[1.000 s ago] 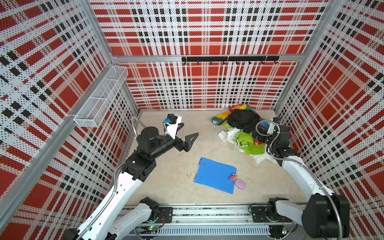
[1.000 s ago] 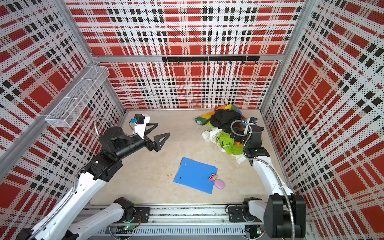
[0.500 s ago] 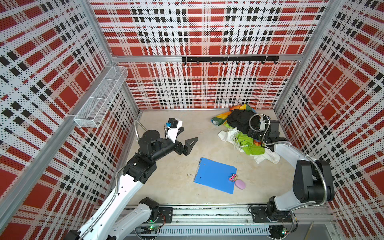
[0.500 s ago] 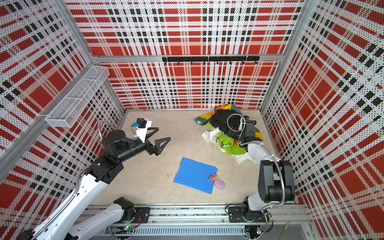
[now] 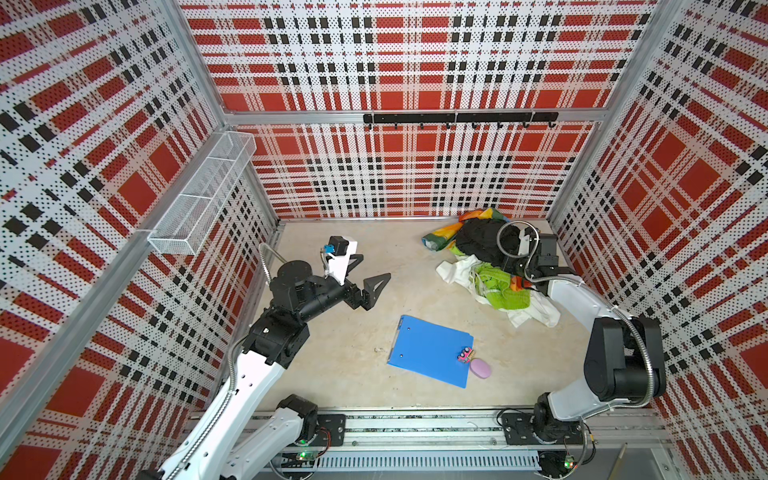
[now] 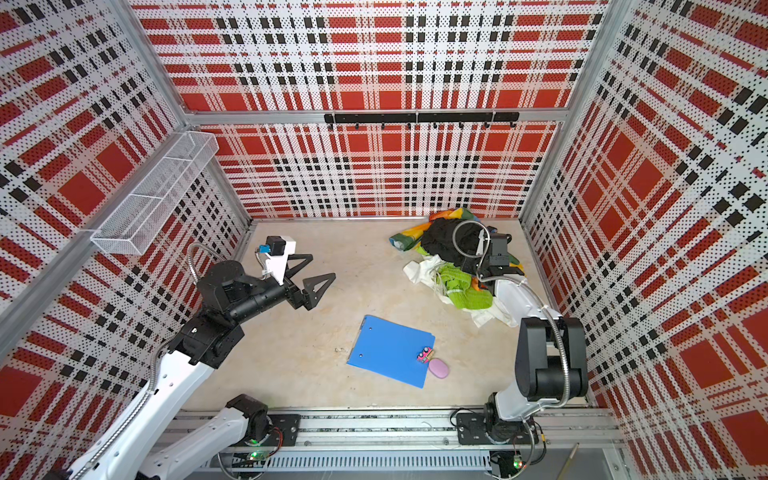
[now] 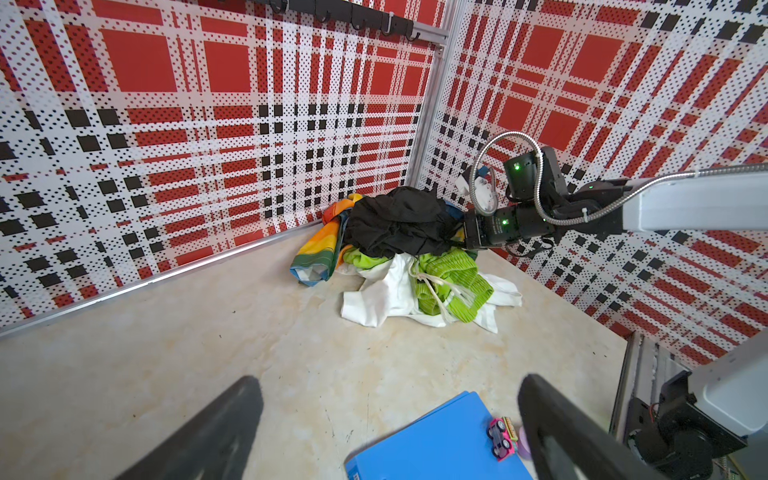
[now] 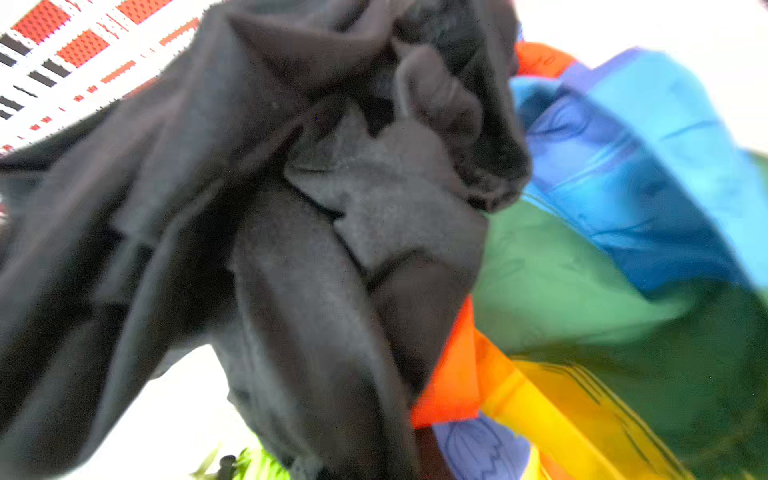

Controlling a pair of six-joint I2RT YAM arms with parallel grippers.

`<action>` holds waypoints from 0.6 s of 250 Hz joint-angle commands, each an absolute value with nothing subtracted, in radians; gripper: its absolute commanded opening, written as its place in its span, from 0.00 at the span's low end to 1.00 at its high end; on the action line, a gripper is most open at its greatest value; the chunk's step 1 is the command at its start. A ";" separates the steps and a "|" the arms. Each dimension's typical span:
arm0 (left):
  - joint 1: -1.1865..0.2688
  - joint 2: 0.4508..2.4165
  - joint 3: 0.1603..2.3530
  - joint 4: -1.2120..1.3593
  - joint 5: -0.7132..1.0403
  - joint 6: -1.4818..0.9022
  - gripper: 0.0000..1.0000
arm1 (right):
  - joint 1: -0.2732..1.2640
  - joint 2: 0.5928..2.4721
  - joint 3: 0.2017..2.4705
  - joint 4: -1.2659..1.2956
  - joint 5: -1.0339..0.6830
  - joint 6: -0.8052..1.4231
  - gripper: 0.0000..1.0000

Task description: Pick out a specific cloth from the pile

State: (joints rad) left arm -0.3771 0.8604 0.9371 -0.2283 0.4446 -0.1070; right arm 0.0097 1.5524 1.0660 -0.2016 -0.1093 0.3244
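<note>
The pile point(image 5: 484, 257) lies in the far right corner. The white cloth point(image 5: 456, 270) point(image 6: 419, 271) point(image 7: 374, 299) sits at its near side, partly under a lime-green garment point(image 5: 505, 291) point(image 7: 449, 282). On top is a black cloth point(image 5: 478, 243) point(image 7: 399, 220) point(image 8: 332, 208), over rainbow fabric point(image 5: 440, 239) point(image 8: 623, 208). My right gripper point(image 7: 462, 232) is pushed into the black cloth's right edge and shut on it; its fingertips are buried. My left gripper point(image 5: 368, 272) point(image 6: 313, 272) point(image 7: 388, 386) hangs open and empty over bare floor, well left of the pile.
A blue clipboard point(image 5: 430, 351) lies in front of the pile, with a small pink toy car point(image 5: 465, 354) on it and a lilac oval point(image 5: 481, 368) beside it. A wire basket point(image 5: 203, 195) hangs on the left wall. A hook rail point(image 5: 457, 118) runs along the back wall.
My right arm dropped low and reached into the pile's right side, and its jaws went from open to shut in the black cloth. The left gripper shifted slightly.
</note>
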 commanded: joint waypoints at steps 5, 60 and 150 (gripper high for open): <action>-0.367 0.857 0.932 -0.188 0.473 -0.121 0.99 | 0.003 1.507 1.181 -0.215 -0.030 0.284 0.00; -0.368 0.852 0.929 -0.187 0.464 -0.118 0.99 | -0.023 1.589 1.376 -0.285 -0.011 0.268 0.00; -0.367 0.865 0.929 -0.187 0.459 -0.124 0.99 | -0.037 1.803 1.451 -0.253 0.012 0.287 0.00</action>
